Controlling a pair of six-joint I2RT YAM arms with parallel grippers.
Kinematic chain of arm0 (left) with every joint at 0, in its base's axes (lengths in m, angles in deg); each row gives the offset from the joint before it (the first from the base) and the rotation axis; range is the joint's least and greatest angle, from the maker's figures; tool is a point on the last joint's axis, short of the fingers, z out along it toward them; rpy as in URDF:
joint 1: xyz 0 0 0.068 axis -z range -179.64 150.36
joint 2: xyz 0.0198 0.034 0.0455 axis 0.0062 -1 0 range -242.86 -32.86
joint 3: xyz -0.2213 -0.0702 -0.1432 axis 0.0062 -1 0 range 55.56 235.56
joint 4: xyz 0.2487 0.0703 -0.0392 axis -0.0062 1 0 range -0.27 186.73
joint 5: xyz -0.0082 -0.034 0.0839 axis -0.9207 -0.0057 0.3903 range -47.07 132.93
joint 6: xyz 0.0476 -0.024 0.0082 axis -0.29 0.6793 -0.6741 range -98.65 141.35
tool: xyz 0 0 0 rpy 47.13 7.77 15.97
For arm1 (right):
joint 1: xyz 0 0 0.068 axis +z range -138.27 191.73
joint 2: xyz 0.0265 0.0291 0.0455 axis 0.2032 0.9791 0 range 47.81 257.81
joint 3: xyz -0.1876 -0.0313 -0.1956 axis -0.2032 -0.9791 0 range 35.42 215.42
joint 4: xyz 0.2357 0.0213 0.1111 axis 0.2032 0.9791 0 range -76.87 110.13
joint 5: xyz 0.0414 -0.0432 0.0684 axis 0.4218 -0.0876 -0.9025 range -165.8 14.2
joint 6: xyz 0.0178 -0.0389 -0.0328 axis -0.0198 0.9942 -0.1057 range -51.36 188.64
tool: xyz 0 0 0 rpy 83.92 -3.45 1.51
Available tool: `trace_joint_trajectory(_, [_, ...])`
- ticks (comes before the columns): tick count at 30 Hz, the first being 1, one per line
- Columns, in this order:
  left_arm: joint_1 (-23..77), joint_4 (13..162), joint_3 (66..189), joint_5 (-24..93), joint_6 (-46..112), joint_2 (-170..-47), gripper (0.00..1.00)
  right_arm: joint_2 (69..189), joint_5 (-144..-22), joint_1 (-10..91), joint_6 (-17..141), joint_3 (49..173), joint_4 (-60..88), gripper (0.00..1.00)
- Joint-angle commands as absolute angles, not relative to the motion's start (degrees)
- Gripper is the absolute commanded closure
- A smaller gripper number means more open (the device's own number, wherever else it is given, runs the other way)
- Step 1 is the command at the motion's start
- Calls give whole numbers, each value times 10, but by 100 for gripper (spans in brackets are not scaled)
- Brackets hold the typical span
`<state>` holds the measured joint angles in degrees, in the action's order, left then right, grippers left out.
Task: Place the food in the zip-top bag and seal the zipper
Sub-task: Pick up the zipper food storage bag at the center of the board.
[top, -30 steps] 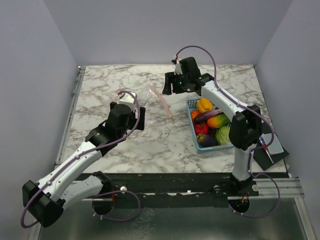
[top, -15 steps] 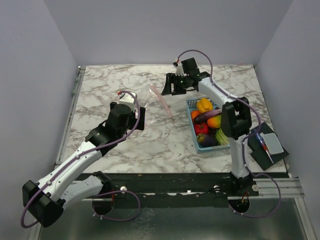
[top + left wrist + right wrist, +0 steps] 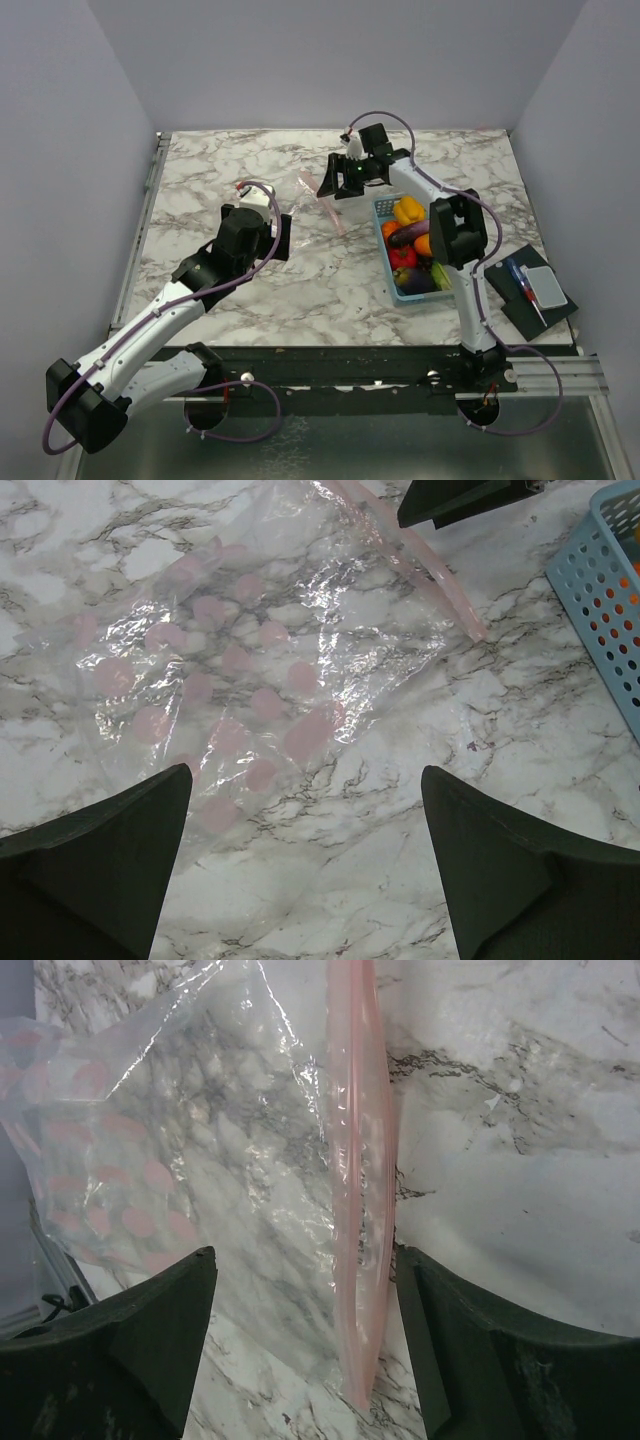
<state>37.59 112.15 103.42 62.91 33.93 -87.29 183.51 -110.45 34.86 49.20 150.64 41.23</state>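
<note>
Our right pincer (image 3: 305, 1260), wide open and empty, straddles the pink zipper (image 3: 360, 1210) of the clear zip-top bag (image 3: 250, 650) lying flat on the marble tabletop (image 3: 220, 170). Our left pincer (image 3: 305, 772) hovers fully open, empty, over the bag's body. We judge it best to pinch one lip only; the food (image 3: 410, 235) sits in the blue basket (image 3: 392, 272) nearby.

A clear, floppy, pink-dotted plastic bag (image 3: 250, 680) lies flat, its narrow pink zipper strip (image 3: 360, 1210) along one edge. Colourful toy fruits and vegetables (image 3: 410, 235) fill a light-blue basket (image 3: 610, 580) nearby.
</note>
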Motion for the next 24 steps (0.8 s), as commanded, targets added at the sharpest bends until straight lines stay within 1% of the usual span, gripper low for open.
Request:
trace_joint_trajectory(1, [375, 1121, 1035, 628, 335, -875, 1, 1859, -1188, 343, 474, 1509, 381, 22])
trace_joint_trajectory(9, [375, 1121, 1035, 627, 335, -874, 1, 1868, -1247, 343, 454, 1478, 335, 24])
trace_joint_trajectory(14, [375, 1121, 1035, 627, 334, -873, 1, 1872, -1248, 343, 450, 1468, 325, 24])
trace_joint_trajectory(18, [375, 1122, 1035, 628, 335, -873, 1, 1852, -1228, 342, 436, 1435, 290, 25])
trace_joint_trajectory(22, [375, 1122, 1035, 629, 335, -873, 1, 1844, -1166, 340, 437, 1433, 307, 25])
trace_joint_trajectory(24, [375, 1122, 1035, 629, 335, -872, 1, 1836, -1153, 339, 438, 1423, 302, 25])
